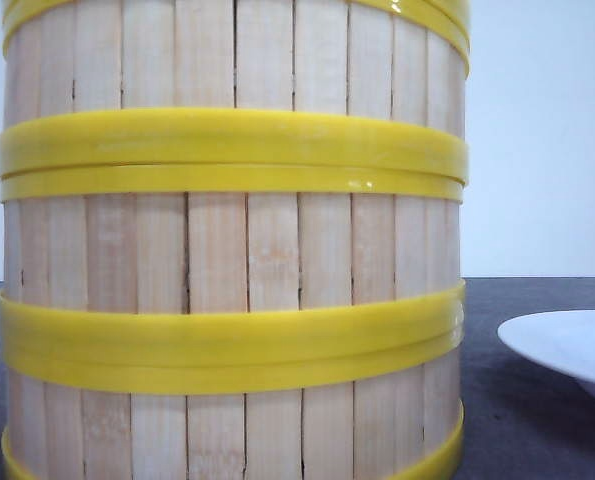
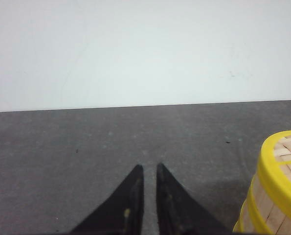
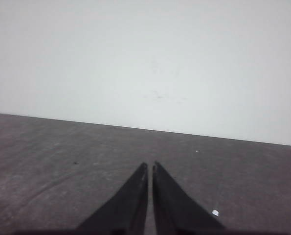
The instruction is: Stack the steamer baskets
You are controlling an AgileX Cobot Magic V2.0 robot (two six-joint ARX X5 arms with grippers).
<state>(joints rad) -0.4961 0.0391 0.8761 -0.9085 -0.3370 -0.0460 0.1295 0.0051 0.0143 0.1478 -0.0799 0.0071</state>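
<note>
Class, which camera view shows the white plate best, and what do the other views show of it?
The front view: the white plate sits at the right edge, cut off, beside the stacked steamer baskets. The left wrist view shows only a basket corner, no plate. The right wrist view shows no plate either.

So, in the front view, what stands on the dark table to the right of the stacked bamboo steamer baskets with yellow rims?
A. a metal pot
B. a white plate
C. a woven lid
B: a white plate shows at the right edge, apart from the stacked bamboo steamer baskets.
</note>
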